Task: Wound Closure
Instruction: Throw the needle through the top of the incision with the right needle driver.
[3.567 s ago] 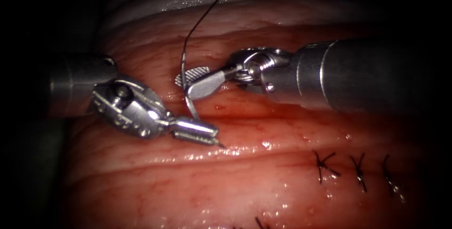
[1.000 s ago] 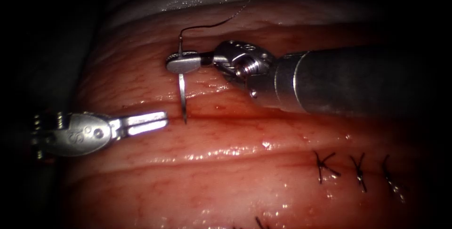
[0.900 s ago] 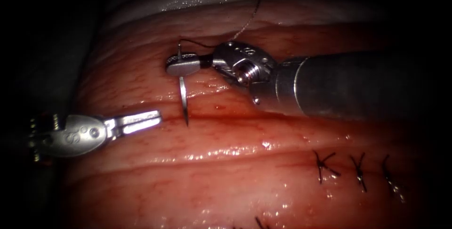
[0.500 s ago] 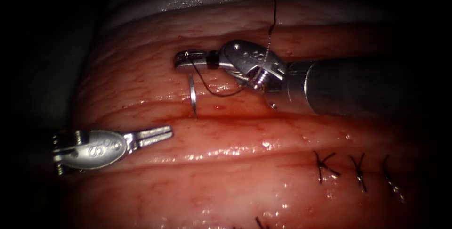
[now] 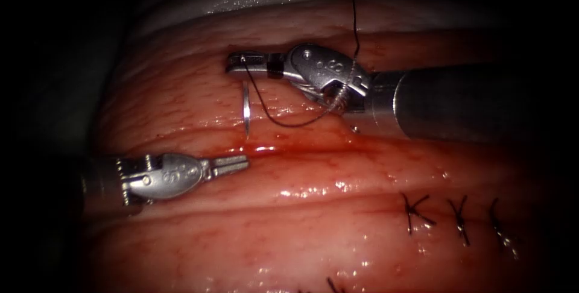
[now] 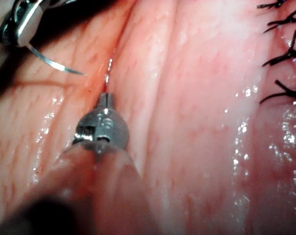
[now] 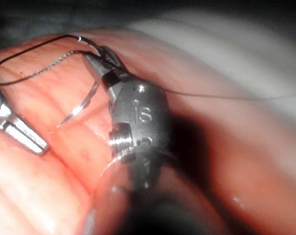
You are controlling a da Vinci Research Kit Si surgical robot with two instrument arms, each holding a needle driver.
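Two claws are over one broad slab of tissue, and that slab is the biggest thing here: soft, wet, ridged pork belly, glistening and slick with red fluid pooled along the cut. It looks yielding, likely to dimple under any steel tip, so any hold belongs on a ridge edge and not too deep.

The right claw comes next, polished steel on a dark shaft, closed on the needle near its thread end. The needle hangs straight below that claw, thin, stiff and bright, curving down with its point just above the cut; from here I judge it is not in the tissue. It is light and hard, apt to swivel if pinched at the round of the curve, so a flat grip well back from the point seems safest.

The left claw lies below and to the left of the needle's point, just beside the wet cut, jaws shut on nothing.

The thread, fine, dark and limp, loops under the right claw's wrist and then climbs away above it. Right of both claws sit finished stitches, small black knots.
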